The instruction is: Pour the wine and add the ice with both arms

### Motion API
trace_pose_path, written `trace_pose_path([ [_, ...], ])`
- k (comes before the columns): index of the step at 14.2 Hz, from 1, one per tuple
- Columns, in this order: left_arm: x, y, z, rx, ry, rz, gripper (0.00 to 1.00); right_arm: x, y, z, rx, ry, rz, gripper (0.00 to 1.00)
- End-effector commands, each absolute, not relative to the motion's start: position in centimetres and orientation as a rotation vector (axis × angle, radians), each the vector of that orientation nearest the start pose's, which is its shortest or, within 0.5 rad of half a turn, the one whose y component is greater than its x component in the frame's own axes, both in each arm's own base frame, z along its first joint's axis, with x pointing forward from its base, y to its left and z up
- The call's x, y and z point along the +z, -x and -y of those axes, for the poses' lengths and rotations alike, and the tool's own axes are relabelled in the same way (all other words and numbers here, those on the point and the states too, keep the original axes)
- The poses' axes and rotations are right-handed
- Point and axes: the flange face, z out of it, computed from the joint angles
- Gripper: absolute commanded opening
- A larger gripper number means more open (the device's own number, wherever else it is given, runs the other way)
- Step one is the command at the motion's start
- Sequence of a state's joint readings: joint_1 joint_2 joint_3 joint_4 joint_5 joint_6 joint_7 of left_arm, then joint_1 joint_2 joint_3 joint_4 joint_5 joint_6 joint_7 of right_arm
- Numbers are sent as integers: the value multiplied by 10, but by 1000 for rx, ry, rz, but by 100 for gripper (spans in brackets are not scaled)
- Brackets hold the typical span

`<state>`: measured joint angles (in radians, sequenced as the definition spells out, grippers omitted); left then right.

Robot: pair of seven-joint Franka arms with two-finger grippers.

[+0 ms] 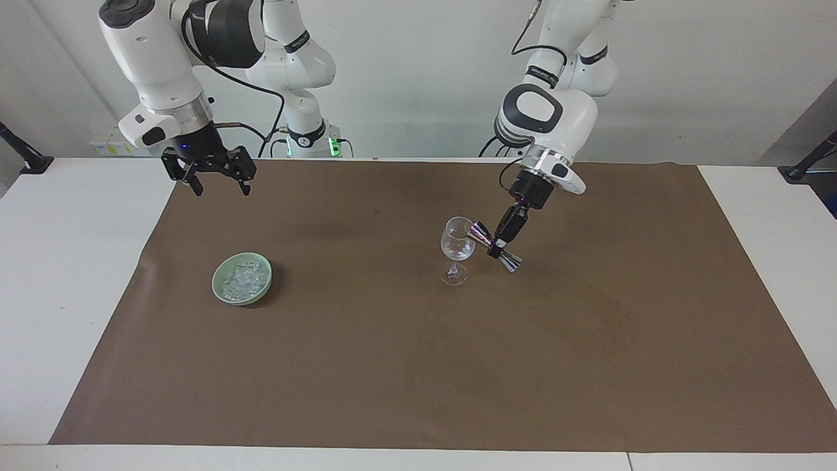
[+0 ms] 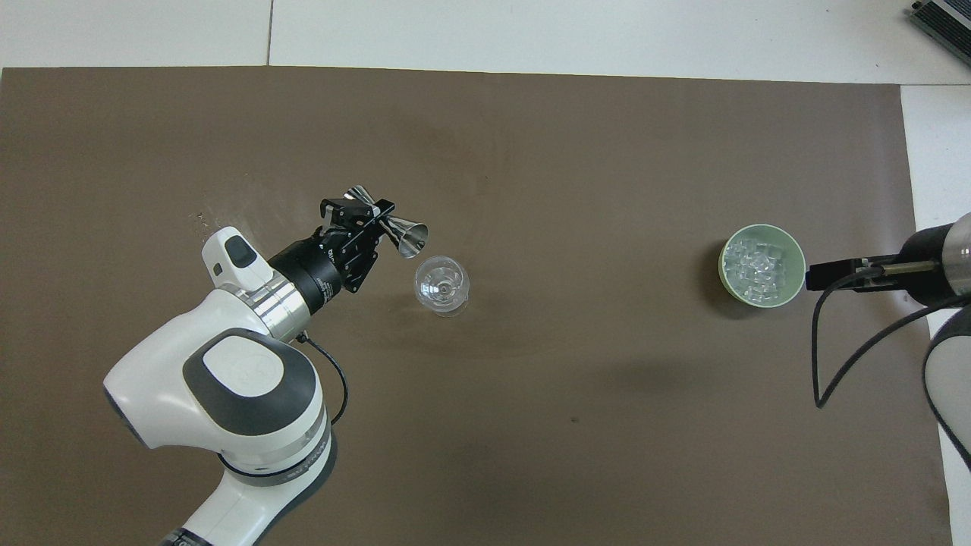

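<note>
Overhead, right gripper (image 1: 214, 180), spread, is cut off; left gripper (image 1: 502, 243) pinches jigger (image 1: 495, 246).

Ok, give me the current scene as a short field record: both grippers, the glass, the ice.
left gripper: shut on the jigger, which is tilted, one end a little away from the wine glass
right gripper: open, empty, in the air over the mat's edge at the right arm's end
wine glass: upright on the brown mat
ice: heaped in the green bowl, untouched
bowl position: toward the right arm's end of the table
</note>
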<state>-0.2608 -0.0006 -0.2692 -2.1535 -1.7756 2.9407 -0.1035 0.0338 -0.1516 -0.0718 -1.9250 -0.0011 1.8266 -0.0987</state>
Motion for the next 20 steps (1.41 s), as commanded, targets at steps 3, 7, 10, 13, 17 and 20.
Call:
trace_pose_path([
  [3,424,-506,145,-29,-1497,-1326,0,517,-510,25,-110,3096,343,100],
  [7,397,-516,76,-168,-1360,-1373,0,470,-541,34,-145,3082,576,100],
  [10,376,-525,11,-292,-1187,-1426,0,435,-563,51,-214,3088,665,100],
  [13,340,-522,-50,-380,-1044,-1441,0,402,-574,53,-198,3079,752,100],
  [17,295,-512,-84,-476,-912,-1495,0,367,-578,52,-167,3077,768,100],
  [20,274,-502,-92,-517,-855,-1534,0,356,-578,52,-149,3079,788,85],
])
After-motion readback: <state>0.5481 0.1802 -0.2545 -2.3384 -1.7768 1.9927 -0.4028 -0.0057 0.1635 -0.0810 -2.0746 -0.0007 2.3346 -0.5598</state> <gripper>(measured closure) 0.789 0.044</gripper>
